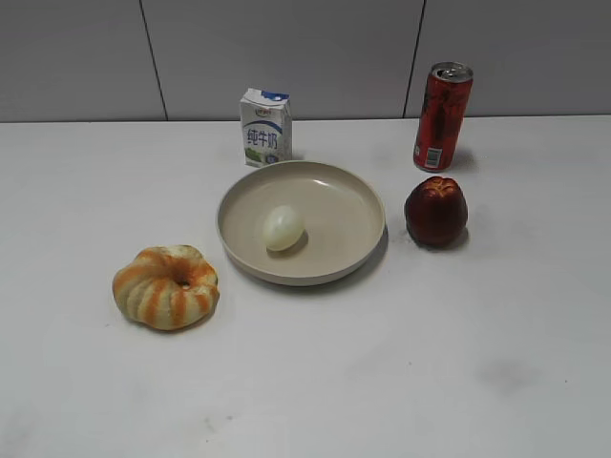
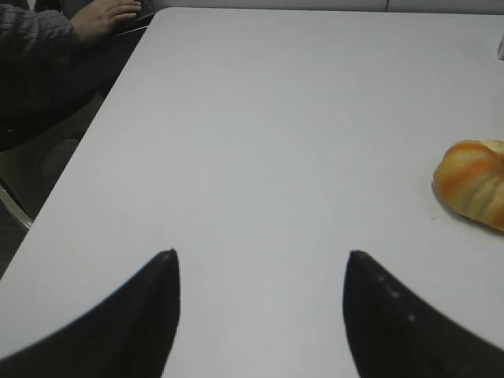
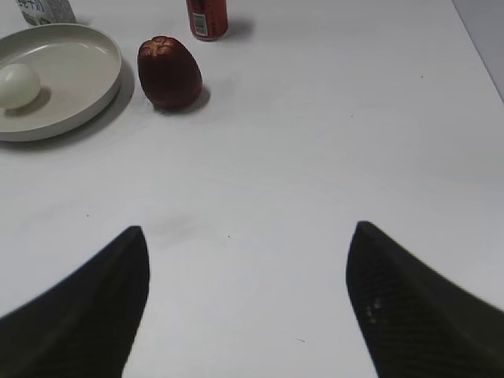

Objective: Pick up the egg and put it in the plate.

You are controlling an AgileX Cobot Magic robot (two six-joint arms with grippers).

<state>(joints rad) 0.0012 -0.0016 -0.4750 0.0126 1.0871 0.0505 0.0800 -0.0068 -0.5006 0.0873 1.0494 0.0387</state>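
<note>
Bench: a broad, flat, matte white bench [image 1: 401, 382] carries everything; grey wall panels rise behind its far edge.
Plate: the large round shallow beige plate [image 1: 353, 205] with a raised rim sits at the middle of the exterior view; smooth, slightly glossy surface. It holds one thing only, the egg.
Egg: the small pale yellowish-white smooth oval egg [image 1: 284, 228] lies inside the plate, on its floor, toward the 9 o'clock side of the plate's centre, tilted with its narrower end toward 1 o'clock. The right wrist view shows it [image 3: 17, 85] in the same dish.
Bread: a ring-shaped, ribbed, orange-striped bread [image 1: 166, 286] with a dimpled centre rests on the bench at 8 o'clock from the plate, apart from its rim.
Can: a tall red cylindrical metal drink can [image 1: 442, 116] with a silver top stands upright at 2 o'clock from the plate.
Carton: a small white and blue milk carton [image 1: 264, 127] stands upright at 11 o'clock, just beside the plate's rim.
Fruit: a dark red, glossy, rounded fruit [image 1: 436, 211] with a creased top sits at 3 o'clock, near the rim but not touching.
Left gripper [image 2: 260, 272]: black tapered jaws spread apart over bare bench, nothing between them.
Right gripper [image 3: 248, 260]: black jaws likewise spread wide, holding nothing.
</note>
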